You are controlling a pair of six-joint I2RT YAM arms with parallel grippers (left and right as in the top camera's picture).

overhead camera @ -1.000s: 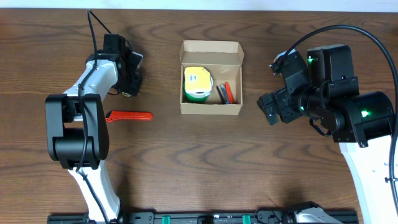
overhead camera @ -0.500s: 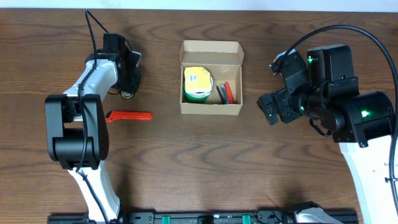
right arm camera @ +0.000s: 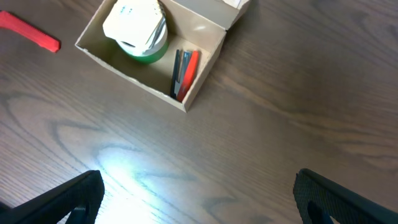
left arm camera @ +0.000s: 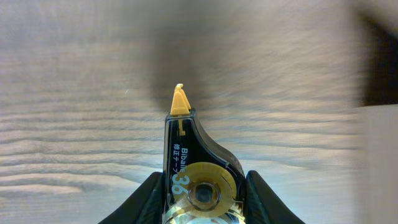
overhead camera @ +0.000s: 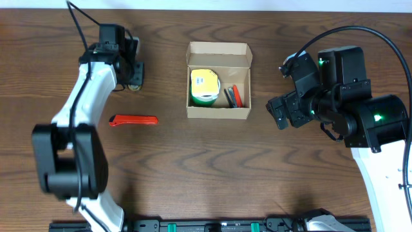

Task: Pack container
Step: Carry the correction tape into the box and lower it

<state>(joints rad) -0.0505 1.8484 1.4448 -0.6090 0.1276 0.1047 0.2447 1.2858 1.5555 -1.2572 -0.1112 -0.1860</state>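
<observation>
Dark wood table (overhead camera: 206, 167), open tan cardboard box (overhead camera: 218, 115) at centre holding a yellow-green tape roll (overhead camera: 205, 87) and pens (overhead camera: 235, 95), left gripper (left arm camera: 202, 176) clamped on a correction tape dispenser (left arm camera: 186, 149) well left of it, right gripper (right arm camera: 198, 176) spread wide, empty

The box (overhead camera: 218, 80) is open from above, its lid (overhead camera: 219, 50) standing back at the 12 o'clock wall; inside, a yellow-and-green roll (overhead camera: 204, 86) fills the 9 o'clock half and pens (overhead camera: 234, 96) lie by the 3 o'clock wall, with a narrow bare strip between them. Bare table (overhead camera: 193, 167) runs from the box's 3 o'clock side to the wide-open right gripper (overhead camera: 281, 111); at 8 o'clock lies a red tool (overhead camera: 133, 120); at 9 o'clock, well apart, the left gripper (overhead camera: 133, 84) clamps a correction tape (left arm camera: 193, 168) — bare wood between.
</observation>
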